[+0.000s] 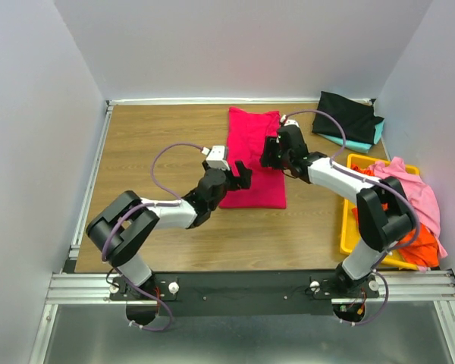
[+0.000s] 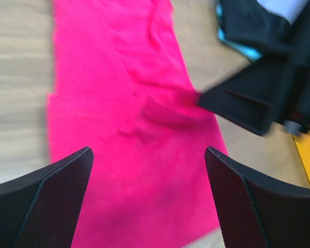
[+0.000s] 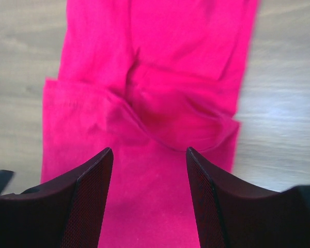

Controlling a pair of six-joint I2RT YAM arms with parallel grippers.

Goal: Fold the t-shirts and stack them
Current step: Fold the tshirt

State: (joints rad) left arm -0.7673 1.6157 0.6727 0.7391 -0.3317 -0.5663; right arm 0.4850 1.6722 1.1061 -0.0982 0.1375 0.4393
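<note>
Your crimson t-shirt (image 1: 252, 133) lies folded into a long strip at upper centre. Your left gripper (image 1: 243, 176) hangs over its lower left, jaws wide and empty. Your right gripper (image 1: 270, 154) hangs over its right edge, jaws parted, holding nothing.

teal shirt (image 1: 364, 142): mostly under black shirt (image 1: 347, 114) | orange shirt (image 1: 418, 254): partly under pink shirt (image 1: 413, 189) | left wrist view: blurred

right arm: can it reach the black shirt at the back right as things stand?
Probably yes. The right gripper hovers open over the red shirt, holding nothing, and only bare table lies between it and the black shirt.
</note>
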